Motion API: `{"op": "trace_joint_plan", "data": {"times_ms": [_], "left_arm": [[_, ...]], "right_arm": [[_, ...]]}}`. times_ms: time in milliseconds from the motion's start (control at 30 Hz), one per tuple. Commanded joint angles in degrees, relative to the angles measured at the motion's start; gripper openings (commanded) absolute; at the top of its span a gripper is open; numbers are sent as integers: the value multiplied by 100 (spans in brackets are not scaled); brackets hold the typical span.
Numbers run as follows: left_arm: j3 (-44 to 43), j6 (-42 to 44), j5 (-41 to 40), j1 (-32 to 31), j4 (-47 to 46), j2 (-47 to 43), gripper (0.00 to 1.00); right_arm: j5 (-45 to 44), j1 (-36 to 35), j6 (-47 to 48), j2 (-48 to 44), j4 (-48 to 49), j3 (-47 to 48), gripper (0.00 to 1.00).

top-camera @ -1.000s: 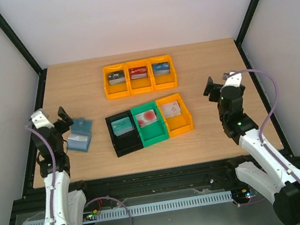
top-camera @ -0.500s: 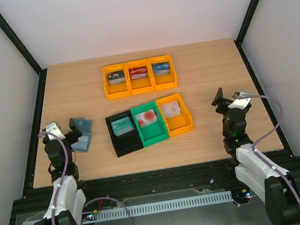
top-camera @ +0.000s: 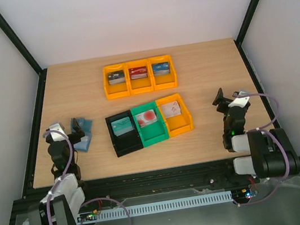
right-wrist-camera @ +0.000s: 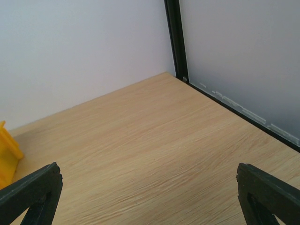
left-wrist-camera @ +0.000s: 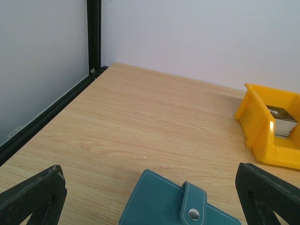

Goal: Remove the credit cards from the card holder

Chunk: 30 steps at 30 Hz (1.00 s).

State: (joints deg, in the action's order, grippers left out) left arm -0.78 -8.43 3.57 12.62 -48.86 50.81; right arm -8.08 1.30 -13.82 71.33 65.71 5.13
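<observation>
The card holder (top-camera: 83, 133), a slate-blue wallet with a paler part at its near end, lies on the table (top-camera: 79, 95) at the left. In the left wrist view it (left-wrist-camera: 164, 206) shows at the bottom edge, with a strap and metal snap. My left gripper (top-camera: 74, 132) is open and above the table, just left of the wallet, with the jaws wide (left-wrist-camera: 149, 178) and nothing between them. My right gripper (top-camera: 220, 100) is open and empty over bare wood at the right (right-wrist-camera: 147, 171). Credit cards (top-camera: 122, 126) lie in the bins.
A row of orange bins (top-camera: 139, 76) at the back centre holds card stacks. A black bin (top-camera: 123, 132), a green bin (top-camera: 150, 123) and an orange bin (top-camera: 175, 113) sit mid-table, each with a card. Black frame posts (left-wrist-camera: 93, 35) (right-wrist-camera: 172, 37) edge both sides.
Both arms have folded down and back toward their bases. The left gripper has dropped beside the wallet. The wallet and bins have not moved.
</observation>
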Motion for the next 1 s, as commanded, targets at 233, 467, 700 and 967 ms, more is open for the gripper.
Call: {"op": "trace_joint_plan", "data": {"times_ms": [233,467,700,967], "left_arm": [[-212,-297,-998,-628,-2051,1607,100],[-968,321,-823,-1083,-2630,3384,99],[-1165,467,-1093,-1280,-2680,3684,99],[-1237,461,-1104,-1280,-2576,3709,100]], "right_arm": [[1321,248,311,1579,1459,409,99],[1603,248,451,1652,1256,531,99],[1590,239,448,1646,1191,552,99],[1596,239,454,1635,1214,534,99]]}}
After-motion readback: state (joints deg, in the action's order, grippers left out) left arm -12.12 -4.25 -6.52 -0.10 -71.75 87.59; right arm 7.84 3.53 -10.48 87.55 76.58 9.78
